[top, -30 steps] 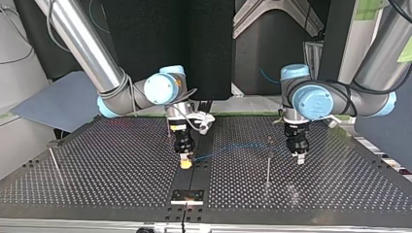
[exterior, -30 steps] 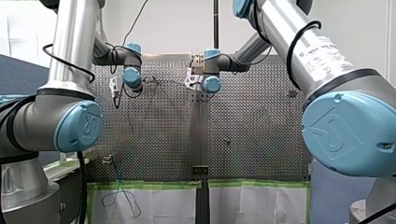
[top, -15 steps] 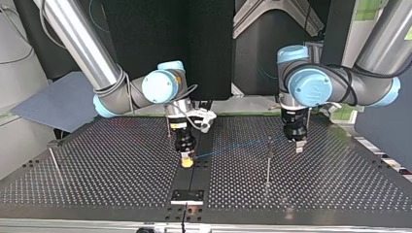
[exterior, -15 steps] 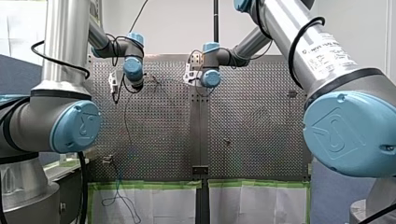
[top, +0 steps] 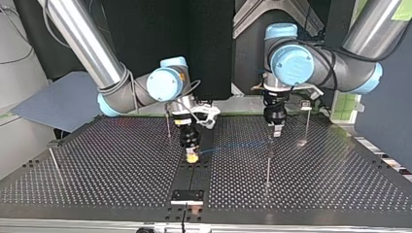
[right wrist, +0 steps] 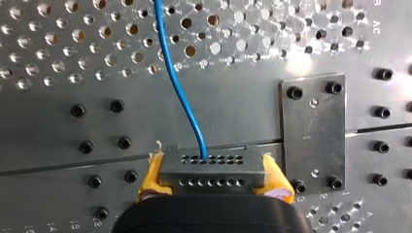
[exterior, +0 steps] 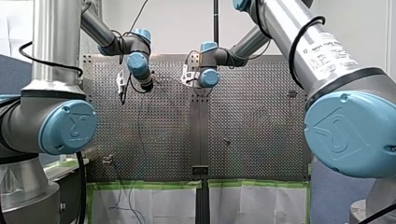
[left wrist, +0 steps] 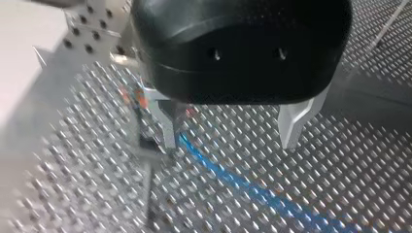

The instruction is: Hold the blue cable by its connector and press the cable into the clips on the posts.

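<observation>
The thin blue cable (right wrist: 177,82) runs from a grey connector (right wrist: 213,170), which sits between the yellow pads (right wrist: 151,174) of my right gripper (top: 193,156); that gripper is shut on it, low over the table's middle seam. In the top view the blue cable (top: 233,145) stretches toward the clip post (top: 267,160). My left gripper (left wrist: 232,131) is open, its metal fingers (left wrist: 170,127) astride the blue cable (left wrist: 233,180) without touching it. In the top view my left gripper (top: 277,130) hangs just behind the post's top.
More thin posts stand on the perforated table (top: 111,170): one behind my right gripper (top: 167,124), one at the top view's left edge (top: 52,158), one at the back right (top: 307,121). A small screwed metal plate (right wrist: 313,131) lies beside the connector.
My left arm has swung toward the top view's left and back, ending behind the clip post. My right gripper, with the connector, has shifted slightly toward the top view's right.
</observation>
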Tool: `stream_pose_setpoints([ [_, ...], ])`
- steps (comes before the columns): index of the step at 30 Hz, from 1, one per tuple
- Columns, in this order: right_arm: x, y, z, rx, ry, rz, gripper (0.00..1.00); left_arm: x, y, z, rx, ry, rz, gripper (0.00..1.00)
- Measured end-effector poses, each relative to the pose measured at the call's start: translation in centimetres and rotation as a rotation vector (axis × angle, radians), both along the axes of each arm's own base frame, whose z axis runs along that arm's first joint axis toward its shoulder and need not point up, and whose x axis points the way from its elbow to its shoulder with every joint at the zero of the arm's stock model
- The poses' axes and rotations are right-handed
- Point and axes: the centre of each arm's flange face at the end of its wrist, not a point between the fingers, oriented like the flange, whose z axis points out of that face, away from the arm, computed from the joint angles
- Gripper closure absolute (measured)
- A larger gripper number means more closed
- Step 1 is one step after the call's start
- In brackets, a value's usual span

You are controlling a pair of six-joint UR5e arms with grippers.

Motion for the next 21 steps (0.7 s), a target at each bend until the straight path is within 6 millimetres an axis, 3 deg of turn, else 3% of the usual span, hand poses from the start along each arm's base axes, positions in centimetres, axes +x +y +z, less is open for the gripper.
stream_pose_setpoints([
  [6,0.2,0.3,0.0,0.002,-0.003,0.005,1.00,-1.5,-1.2,1.3,-0.006,-0.025,-0.013,0.01],
  [21,0.5,0.6,-0.1,0.005,0.000,0.010,1.00,-1.7,-1.7,1.7,-0.008,-0.050,-0.014,0.01],
])
